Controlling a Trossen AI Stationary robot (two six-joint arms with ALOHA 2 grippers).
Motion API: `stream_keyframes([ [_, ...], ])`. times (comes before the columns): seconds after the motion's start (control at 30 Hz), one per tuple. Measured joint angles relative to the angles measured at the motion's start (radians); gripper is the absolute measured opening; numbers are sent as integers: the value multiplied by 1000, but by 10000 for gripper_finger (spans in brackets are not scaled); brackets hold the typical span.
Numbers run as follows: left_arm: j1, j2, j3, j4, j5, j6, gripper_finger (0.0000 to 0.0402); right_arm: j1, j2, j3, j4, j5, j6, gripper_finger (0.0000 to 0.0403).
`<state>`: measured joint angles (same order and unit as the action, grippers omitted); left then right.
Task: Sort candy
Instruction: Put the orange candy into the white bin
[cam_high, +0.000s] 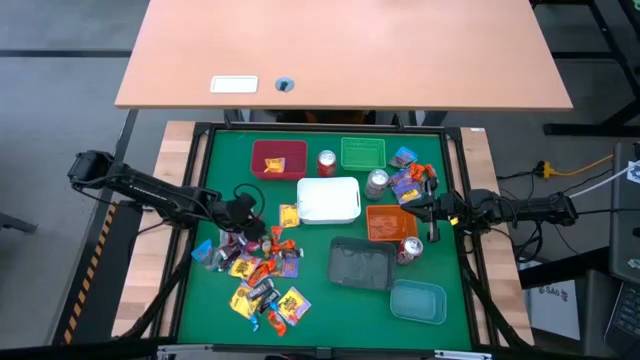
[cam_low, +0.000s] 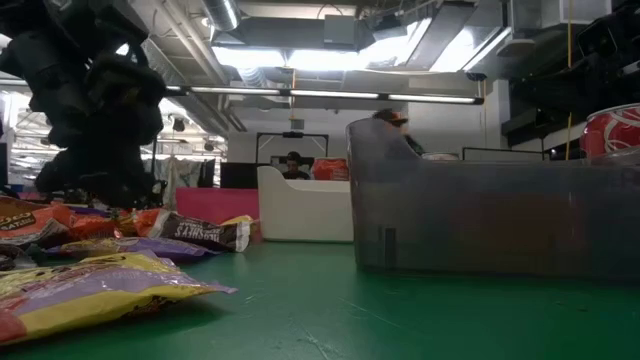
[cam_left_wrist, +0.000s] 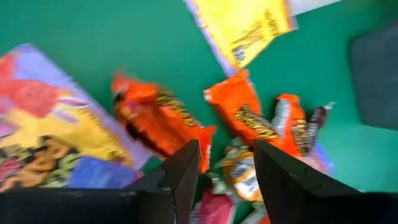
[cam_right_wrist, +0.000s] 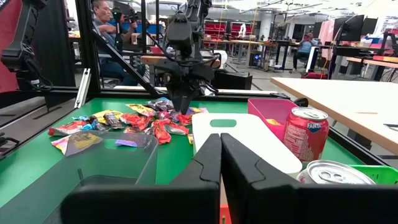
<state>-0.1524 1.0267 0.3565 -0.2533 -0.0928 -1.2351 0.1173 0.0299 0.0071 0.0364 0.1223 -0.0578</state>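
Green mat (cam_high: 320, 290) at the centre of your overhead frame, tan desk (cam_high: 340, 50) above it. Trays: the red tray (cam_high: 279, 158) at upper centre holds one yellow piece; the white tray (cam_high: 329, 199), green tray (cam_high: 363, 152), orange tray (cam_high: 390, 221), grey tray (cam_high: 361, 264) and teal tray (cam_high: 417, 301) show nothing inside. The candy (cam_high: 262, 275) lies heaped at lower left — wrappers' long axes point every way. Your left gripper (cam_left_wrist: 225, 180) hangs over the heap, jaws parted, empty, an orange wrapper (cam_left_wrist: 158, 121) just beyond. Your right gripper (cam_high: 428, 205) waits at right — jaws closed, empty.
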Motion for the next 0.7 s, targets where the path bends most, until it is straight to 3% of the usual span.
stream_keyframes([
  [0.4,0,0,0,-90,-112,-46,144,0,0,0,0,0,0,5],
  [0.7,1,13,0,-172,-135,-46,144,0,0,0,0,0,0,5],
])
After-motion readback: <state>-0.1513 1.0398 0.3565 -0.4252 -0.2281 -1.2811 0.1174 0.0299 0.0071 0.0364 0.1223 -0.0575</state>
